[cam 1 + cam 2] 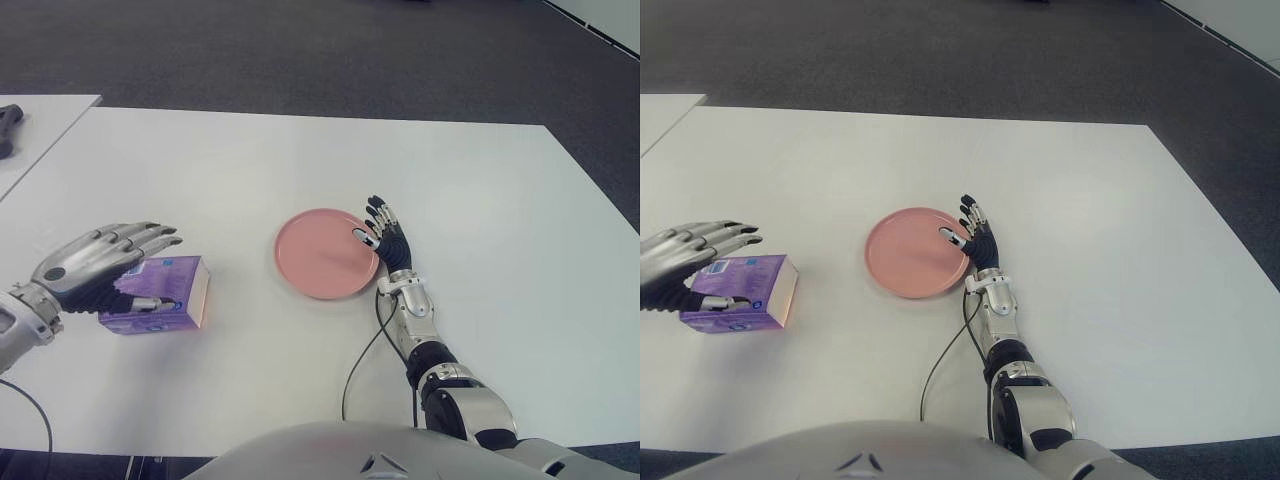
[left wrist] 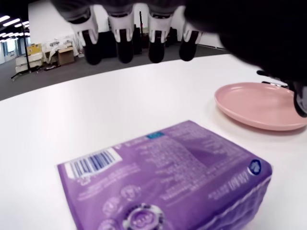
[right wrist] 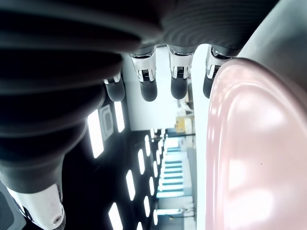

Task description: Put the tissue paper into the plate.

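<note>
The purple tissue pack (image 1: 160, 293) lies flat on the white table (image 1: 300, 170), toward the robot's left side, with its barcode face up in the left wrist view. It sits well apart from the pink plate (image 1: 325, 253), which stands near the middle of the table, to the pack's right. The stretch of table between pack and plate is bare.

The left hand (image 1: 95, 265) is over the pack's left end. Its fingers (image 2: 122, 40) are stretched out nearly straight above the top of the pack, and the thumb shows down along the pack's near side. From the left wrist view the fingertips hang clear above the pack with the table visible under them, so the hand is spread and has not closed on the pack; whether the thumb touches the wrapper cannot be told.

The right hand (image 1: 385, 235) is at the plate's right edge, palm turned toward the plate, fingers extended and holding nothing. Its thumb reaches over the rim; in the right wrist view the fingertips (image 3: 178, 84) stand straight beside the plate's raised edge. A black cable (image 1: 362, 360) runs from the right forearm across the table toward the robot's body.

A second white table (image 1: 40, 125) adjoins on the far left, with a dark object (image 1: 8, 125) on it, too cut off to identify. Beyond the tables lies dark grey carpet (image 1: 300, 50).
</note>
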You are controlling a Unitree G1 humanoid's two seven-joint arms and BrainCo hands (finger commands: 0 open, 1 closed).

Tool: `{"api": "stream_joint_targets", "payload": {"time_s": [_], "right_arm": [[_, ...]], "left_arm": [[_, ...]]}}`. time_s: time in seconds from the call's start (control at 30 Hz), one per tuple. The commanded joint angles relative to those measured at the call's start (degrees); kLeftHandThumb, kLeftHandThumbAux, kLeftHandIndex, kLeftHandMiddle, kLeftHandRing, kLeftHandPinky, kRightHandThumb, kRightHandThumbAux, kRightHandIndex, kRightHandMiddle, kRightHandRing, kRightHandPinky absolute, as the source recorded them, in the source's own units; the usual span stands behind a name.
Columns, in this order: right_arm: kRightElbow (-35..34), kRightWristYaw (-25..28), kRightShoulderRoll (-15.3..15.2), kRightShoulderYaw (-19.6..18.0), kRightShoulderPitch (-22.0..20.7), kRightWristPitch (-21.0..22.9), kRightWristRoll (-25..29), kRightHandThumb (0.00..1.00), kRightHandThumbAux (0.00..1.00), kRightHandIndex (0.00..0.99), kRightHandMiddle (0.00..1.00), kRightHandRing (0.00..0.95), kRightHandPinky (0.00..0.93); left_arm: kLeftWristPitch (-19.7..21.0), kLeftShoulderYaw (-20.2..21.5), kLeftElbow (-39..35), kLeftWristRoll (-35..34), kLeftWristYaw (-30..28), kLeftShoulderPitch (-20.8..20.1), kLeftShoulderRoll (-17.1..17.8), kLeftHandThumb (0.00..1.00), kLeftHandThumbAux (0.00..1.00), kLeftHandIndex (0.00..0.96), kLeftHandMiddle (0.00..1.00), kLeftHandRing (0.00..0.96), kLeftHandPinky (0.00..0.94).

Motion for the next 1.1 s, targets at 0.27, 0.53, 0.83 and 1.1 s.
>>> {"api": "stream_joint_targets", "payload": {"time_s": [0.27,0.53,0.83,1.1], "right_arm": [[4.33,0.56,-0.95,-1.34,7.33,0.36,1.18,0.096,0.706,0.062,0.03,0.013,0.055],[4.19,0.76,-1.03,-1.44,7.39,0.38,1.26,0.096,0.706,0.062,0.03,0.013,0.055],[3.81,1.18,-1.32,-1.64,7.46,0.52,1.52,0.096,0.706,0.062,0.03,0.013,0.055],[3.59,1.74,-1.72,-1.96,7.39,0.75,1.86,0.096,0.706,0.062,0.03,0.013,0.055]], "left_arm": [[-0.88,-2.18,1.39,2.68,-0.67,1.11,4.16,0.113,0.204,0.0,0.0,0.0,0.0],[-0.53,-3.43,1.99,3.83,0.31,0.9,4.75,0.112,0.209,0.0,0.0,0.0,0.0],[0.0,-5.01,2.92,5.56,2.14,0.39,4.03,0.103,0.216,0.0,0.0,0.0,0.0],[1.45,-6.6,2.44,7.62,3.45,0.26,3.42,0.102,0.235,0.0,0.0,0.0,0.0]]}}
